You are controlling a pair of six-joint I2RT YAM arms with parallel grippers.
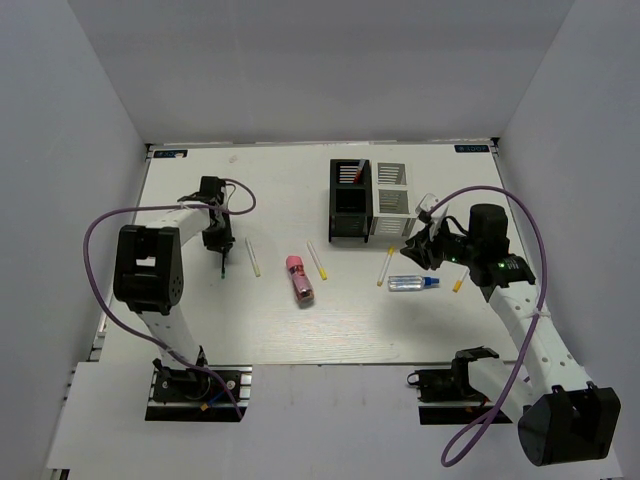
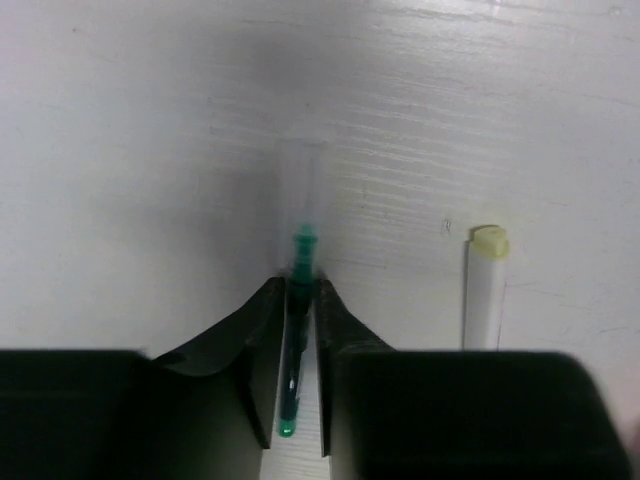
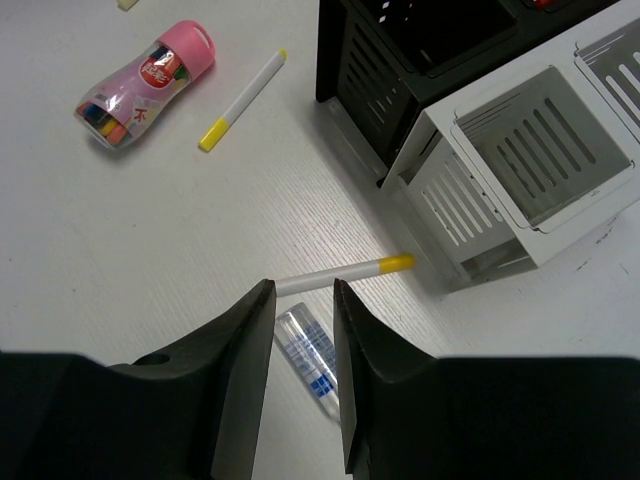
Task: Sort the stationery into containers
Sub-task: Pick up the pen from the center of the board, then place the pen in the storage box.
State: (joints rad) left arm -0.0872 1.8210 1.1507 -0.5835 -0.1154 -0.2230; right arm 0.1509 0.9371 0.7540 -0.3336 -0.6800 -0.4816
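Top external view: the white table (image 1: 200,330) carries everything. The left arm (image 1: 160,225) stretches forward with its wrist turned straight down. The right arm (image 1: 510,300) is folded at the elbow, its wrist angled toward the organisers. Two joined organisers stand at the far middle, one black (image 1: 349,205) with a red-black pen (image 1: 357,170) upright inside, and one white-grey (image 1: 392,200). One pink-capped tube (image 1: 299,278) and one blue-capped bottle (image 1: 413,283) lie flat. Three white-and-yellow pens (image 1: 253,257) lie loose, and a fourth yellowish end shows beside the right arm. The left pincer (image 2: 300,285) is pressed together on a thin green-tipped pen (image 2: 301,250), whose far end meets the table. The right pincer (image 3: 303,290) is narrowly parted, gripping nothing, above the bottle and one pen, just beside the white-grey organiser.
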